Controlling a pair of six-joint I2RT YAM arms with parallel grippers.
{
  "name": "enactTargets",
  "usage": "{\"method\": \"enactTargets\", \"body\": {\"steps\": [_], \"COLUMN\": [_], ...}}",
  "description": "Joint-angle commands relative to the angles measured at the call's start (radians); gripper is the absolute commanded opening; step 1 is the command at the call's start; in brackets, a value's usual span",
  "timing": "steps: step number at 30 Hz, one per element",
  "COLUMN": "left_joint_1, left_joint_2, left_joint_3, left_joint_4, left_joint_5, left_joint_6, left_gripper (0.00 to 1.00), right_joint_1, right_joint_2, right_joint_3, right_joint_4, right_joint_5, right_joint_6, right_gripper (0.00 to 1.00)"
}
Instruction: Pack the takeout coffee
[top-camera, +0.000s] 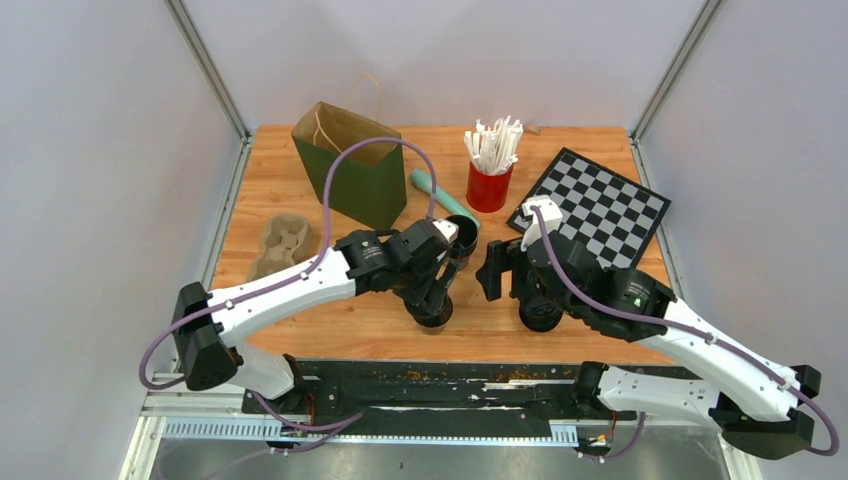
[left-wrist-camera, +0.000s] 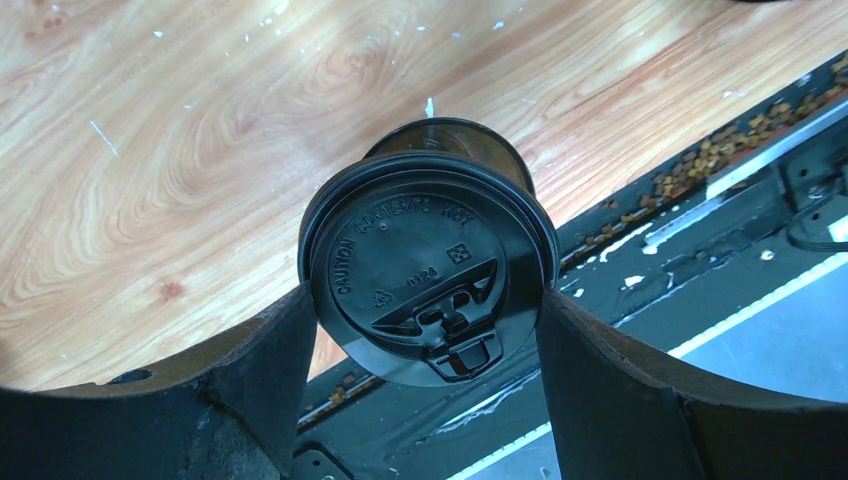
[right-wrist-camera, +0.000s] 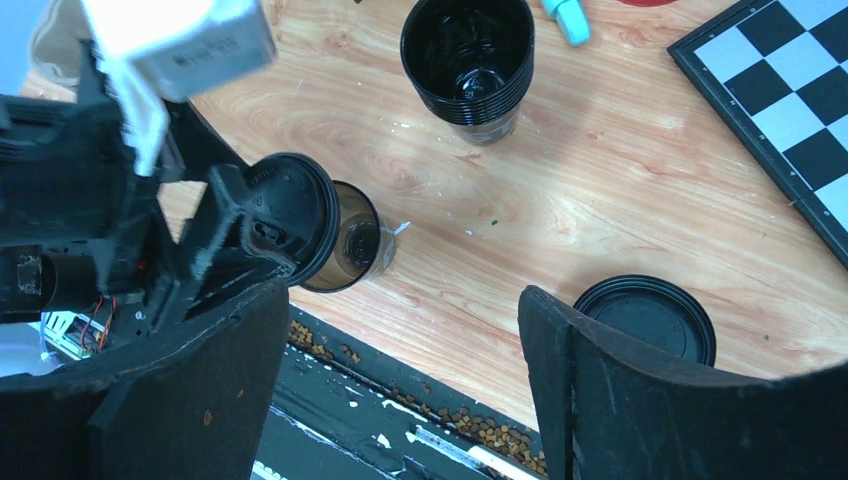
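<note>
- Mid-frame in left wrist view, my left claw (left-wrist-camera: 425, 300) is clamped on the lid (left-wrist-camera: 428, 270) by its rim. Cup (left-wrist-camera: 450, 150) stands on the counter (left-wrist-camera: 150, 150) just past it, toward upper frame, not yet capped.
- Right wrist view shows lid tilted beside cup mouth, so I'd level it first, then centre over rim.
- Press down evenly; a skewed push could tip the cup.
- My right claw (right-wrist-camera: 400, 300) hangs w/ fingers apart, empty, near a spare lid (right-wrist-camera: 645, 315); it could brace the cup.
</note>
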Motion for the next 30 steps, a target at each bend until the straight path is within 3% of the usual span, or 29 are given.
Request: {"method": "enactTargets", "body": {"steps": [1, 30], "left_joint_1": [-0.014, -0.023], "left_joint_2": [0.044, 0.178], "left_joint_3": [0.037, 0.044], "left_joint_4": [-0.016, 0.04], "left_joint_5": [-0.014, 0.004], "left_joint_6": [0.019, 0.053], "left_gripper": [0.8, 0.87], "right_joint_1": [0.007, 0.006], "right_joint_2": [-0.028, -0.003], "right_joint_3": [0.014, 0.007], "right_joint_4": [-0.013, 0.006], "right_joint_5": [0.054, 0.053], "right_joint_6": [0.008, -0.026], "right_gripper": [0.84, 0.84]}}
